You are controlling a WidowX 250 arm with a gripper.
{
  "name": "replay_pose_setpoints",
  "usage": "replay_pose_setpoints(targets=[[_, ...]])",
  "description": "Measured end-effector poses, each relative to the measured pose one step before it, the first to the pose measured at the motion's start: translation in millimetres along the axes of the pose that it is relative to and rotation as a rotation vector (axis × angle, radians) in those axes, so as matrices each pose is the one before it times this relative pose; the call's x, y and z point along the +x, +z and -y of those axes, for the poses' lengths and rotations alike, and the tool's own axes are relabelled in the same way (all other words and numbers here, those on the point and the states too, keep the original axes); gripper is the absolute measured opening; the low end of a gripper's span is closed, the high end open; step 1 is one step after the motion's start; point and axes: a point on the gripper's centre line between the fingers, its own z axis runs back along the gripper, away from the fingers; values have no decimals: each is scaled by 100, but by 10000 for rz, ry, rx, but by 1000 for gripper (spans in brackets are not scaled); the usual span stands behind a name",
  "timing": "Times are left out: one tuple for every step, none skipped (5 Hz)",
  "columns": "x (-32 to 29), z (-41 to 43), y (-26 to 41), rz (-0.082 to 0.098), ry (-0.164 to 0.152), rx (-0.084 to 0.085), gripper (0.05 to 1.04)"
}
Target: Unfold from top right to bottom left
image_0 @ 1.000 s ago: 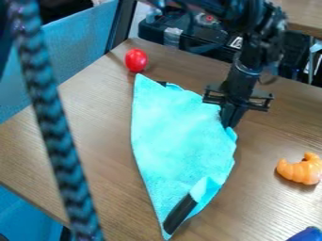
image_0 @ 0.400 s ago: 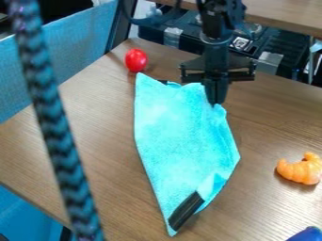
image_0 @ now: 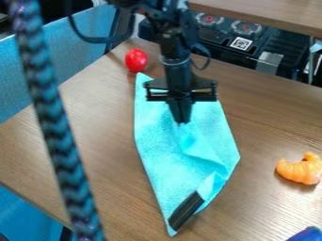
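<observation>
Pinching the turquoise cloth (image_0: 160,155) in its upper half, here's the black pincer (image_0: 181,120)!
And it's closed, a bit of fabric caught at the tips, a raised fold running from there toward the cloth's right-hand corner. The cloth lies on the wooden bench (image_0: 270,122), narrow point toward the near side, black strip (image_0: 186,210) just above that point. Red rounded thing (image_0: 136,60) just beyond the cloth's top corner, orange croissant shape (image_0: 301,168) to the right of the cloth, something blue (image_0: 306,234) to its lower right!
</observation>
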Motion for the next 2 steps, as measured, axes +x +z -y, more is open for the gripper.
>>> replay_pose_setpoints(targets=[[-710,-3352,392,87,-104,-58,50],[-346,-3099,209,-67,-214,-97,50]])
